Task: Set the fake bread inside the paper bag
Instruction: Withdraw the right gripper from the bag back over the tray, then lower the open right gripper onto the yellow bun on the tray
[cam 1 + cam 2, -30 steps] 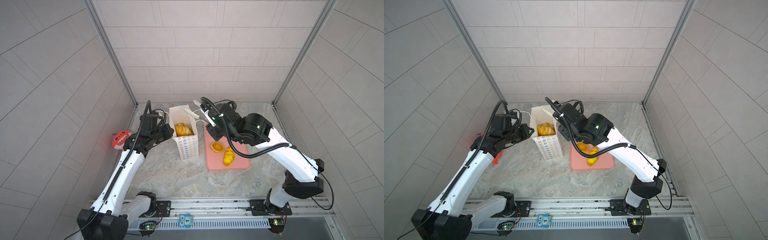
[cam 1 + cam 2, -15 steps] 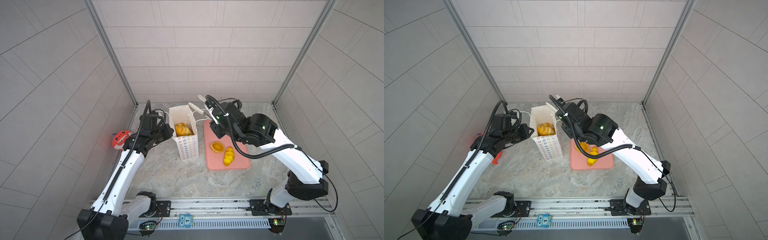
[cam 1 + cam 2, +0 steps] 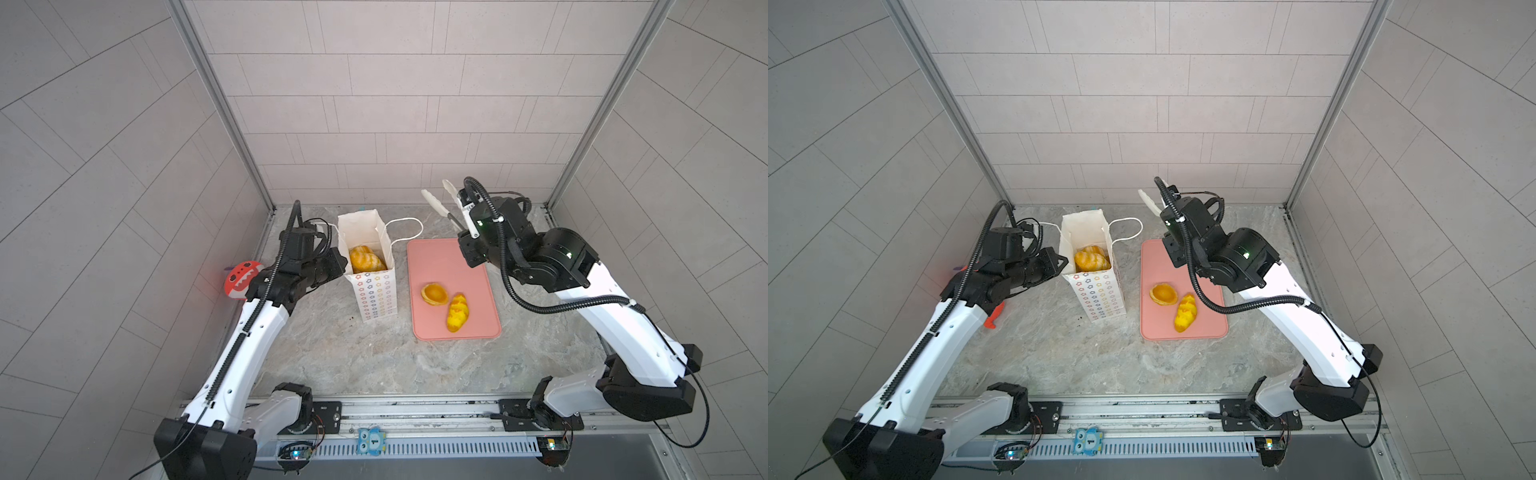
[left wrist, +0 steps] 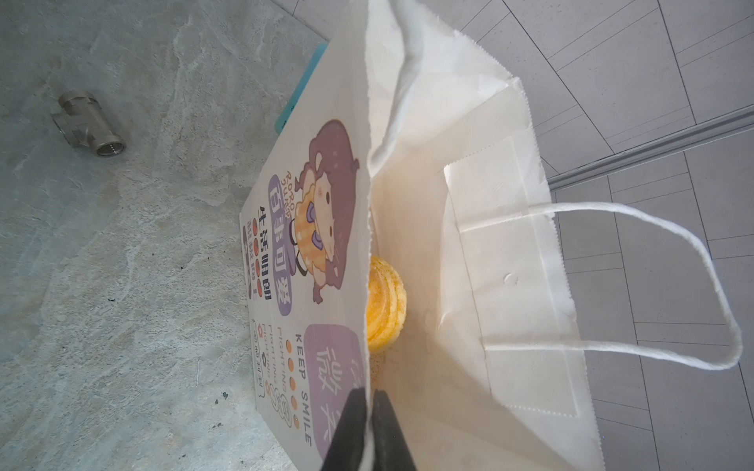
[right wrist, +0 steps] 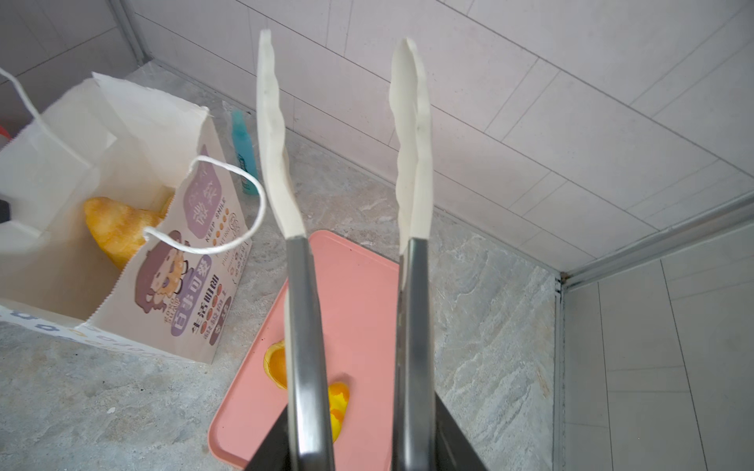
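White paper bag (image 3: 374, 291) stands upright on the grey stone-patterned table (image 3: 353, 361), mouth open, just beside the pink tray (image 3: 449, 257) but not touching it. In both top views only its narrow side with rows of flowers faces the camera. The wrist views show the broad sides with the cartoon girl and the Chinese text.

The left gripper (image 4: 369, 393) is pinched tight on the bag's rim, a contact that only the left wrist view shows clearly. That view alone also shows a metal pipe fitting (image 4: 87, 130) lying on the table, well apart from the bag.

The right gripper (image 3: 468, 224) is clamped on steel tongs (image 5: 302, 326). Their white tips are spread with nothing between them, and they are raised over the far end of the tray. The right wrist view shows a teal tube (image 5: 243, 155) behind the bag.

Ridged bread (image 3: 365, 259) sits inside the bag. It looks like two pieces, though the walls hide too much to count. A tart (image 3: 434, 294) and a long loaf (image 3: 457, 318) lie close together on the tray.
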Controlling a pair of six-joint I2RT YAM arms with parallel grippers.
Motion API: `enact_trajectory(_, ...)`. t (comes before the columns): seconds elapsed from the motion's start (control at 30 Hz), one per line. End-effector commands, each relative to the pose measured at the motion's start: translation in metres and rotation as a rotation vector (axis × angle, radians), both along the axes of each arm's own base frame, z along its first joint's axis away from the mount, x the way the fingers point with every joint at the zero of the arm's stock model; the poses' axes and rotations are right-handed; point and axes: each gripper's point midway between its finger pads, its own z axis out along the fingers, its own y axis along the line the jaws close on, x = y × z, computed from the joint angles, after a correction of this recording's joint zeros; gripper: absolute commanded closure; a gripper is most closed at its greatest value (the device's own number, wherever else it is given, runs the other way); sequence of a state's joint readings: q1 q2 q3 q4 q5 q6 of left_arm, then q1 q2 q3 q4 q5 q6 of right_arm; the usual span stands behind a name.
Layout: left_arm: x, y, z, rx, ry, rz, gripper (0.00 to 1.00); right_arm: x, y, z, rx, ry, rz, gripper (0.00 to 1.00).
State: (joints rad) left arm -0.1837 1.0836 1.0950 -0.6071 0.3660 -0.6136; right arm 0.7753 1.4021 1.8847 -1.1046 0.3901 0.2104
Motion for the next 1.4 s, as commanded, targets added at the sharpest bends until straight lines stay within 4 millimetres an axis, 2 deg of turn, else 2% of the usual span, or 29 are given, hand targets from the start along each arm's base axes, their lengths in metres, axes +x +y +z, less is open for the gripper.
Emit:
enact_trajectory(0.0,0.003,-0.003,0.014,-0.009,-0.034,-0.005,0.90,-0.004,-0.016,0.006,0.096,-0.004,-0.043,0.57)
enact_trajectory(0.17,0.003,-0.003,0.014,-0.009,-0.032,-0.007,0.90,-0.008,-0.036,-0.017,0.108,0.048,-0.093,0.56)
enact_trajectory(0.43,0.005,-0.004,0.013,-0.009,-0.033,-0.011,0.90,-0.023,-0.052,-0.064,0.099,0.145,-0.142,0.56)
enact_trajectory(1.13,0.006,-0.005,0.008,-0.011,-0.026,-0.015,0.90,-0.065,-0.059,-0.184,0.138,0.398,-0.205,0.56)
enact_trajectory(1.37,0.007,-0.006,0.006,-0.017,-0.023,-0.018,0.90,-0.084,-0.063,-0.212,0.183,0.463,-0.230,0.56)
